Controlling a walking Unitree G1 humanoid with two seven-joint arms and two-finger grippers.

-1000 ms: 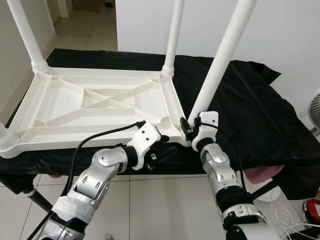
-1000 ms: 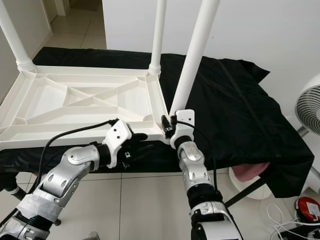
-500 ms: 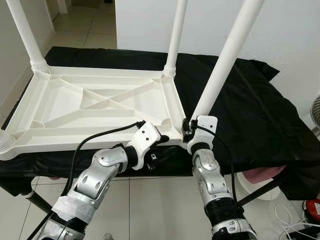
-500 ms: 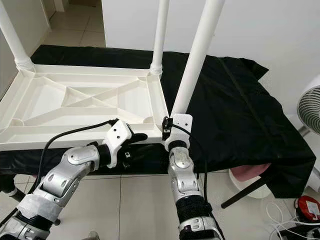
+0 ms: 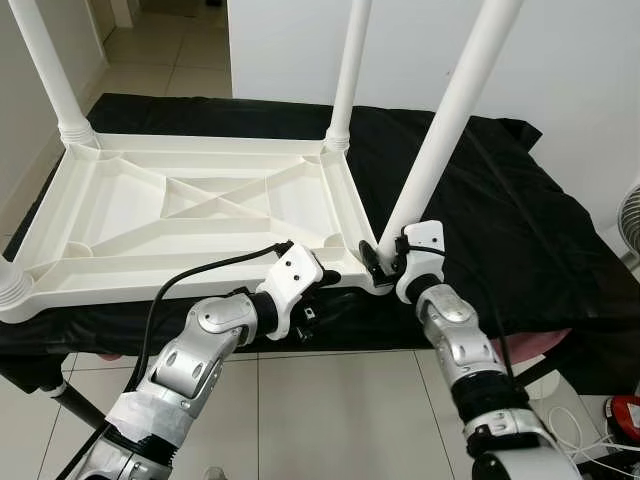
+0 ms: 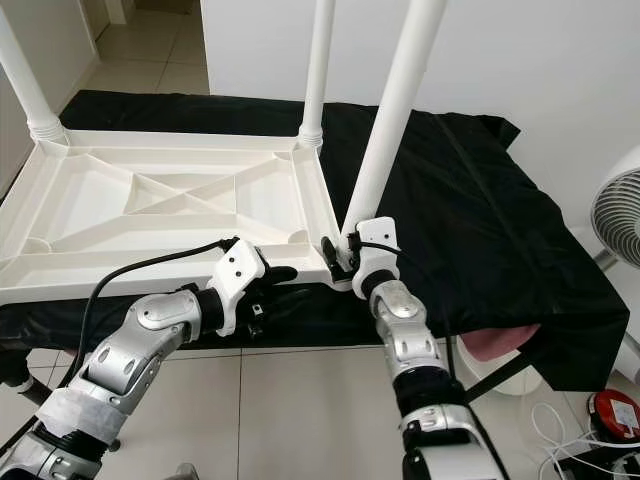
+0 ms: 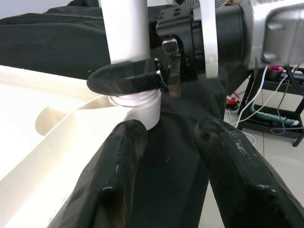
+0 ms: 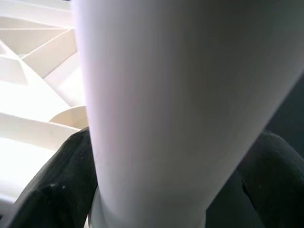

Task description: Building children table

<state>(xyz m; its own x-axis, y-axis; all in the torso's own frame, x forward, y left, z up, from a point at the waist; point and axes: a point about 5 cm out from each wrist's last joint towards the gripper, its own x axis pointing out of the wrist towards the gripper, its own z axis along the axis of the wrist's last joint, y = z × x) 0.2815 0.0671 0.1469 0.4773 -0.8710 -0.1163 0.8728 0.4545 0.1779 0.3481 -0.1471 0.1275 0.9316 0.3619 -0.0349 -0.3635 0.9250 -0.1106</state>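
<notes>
A white plastic table top point(image 5: 150, 275) lies upside down on a black cloth point(image 5: 500, 220). White legs stand up from its corners. The near right leg point(image 5: 450, 110) leans slightly and meets its corner socket point(image 7: 137, 107). My right gripper point(image 5: 383, 265) is shut around that leg's base; in the right wrist view the leg point(image 8: 180, 95) sits between the black fingers point(image 8: 61, 185). My left gripper point(image 5: 325, 290) is open just below the table's near edge, left of that corner, with its fingers point(image 7: 118, 180) apart and holding nothing.
Other legs stand at the far left point(image 5: 50, 70) and far right point(image 5: 345, 80) corners; a leg base point(image 5: 8, 285) is at the near left. A white fan point(image 6: 615, 215) stands at the right. A red object point(image 5: 625, 415) and cables lie on the tiled floor.
My right forearm has swung back to the right while its gripper stays on the leg's base. The left arm has not moved.
</notes>
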